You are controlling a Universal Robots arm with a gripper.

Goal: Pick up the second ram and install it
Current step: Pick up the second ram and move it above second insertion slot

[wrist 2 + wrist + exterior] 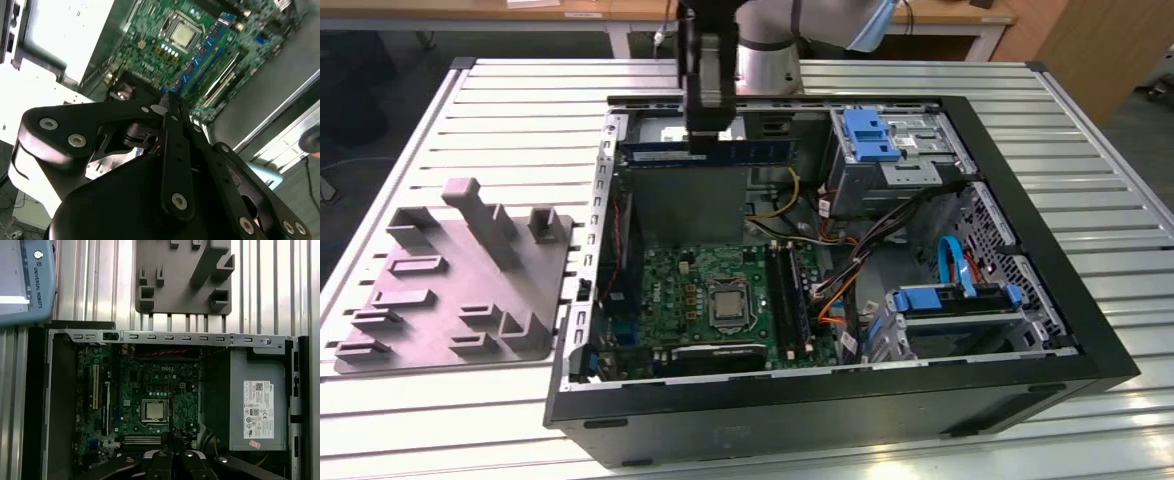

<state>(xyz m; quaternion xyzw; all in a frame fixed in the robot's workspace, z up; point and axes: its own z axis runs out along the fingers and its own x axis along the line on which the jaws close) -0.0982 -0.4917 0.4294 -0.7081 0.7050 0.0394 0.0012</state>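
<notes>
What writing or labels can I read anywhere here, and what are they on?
On the arm's blue-grey cover: a maker's name in capitals.
On the white label of the silver power supply: rows of small print and symbols, too small to read.
On the motherboard: tiny white markings, unreadable.

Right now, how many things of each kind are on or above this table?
Open computer case: 1
Grey moulded holder: 1
Memory board, gripped in the tool: 1
Total: 3
</notes>
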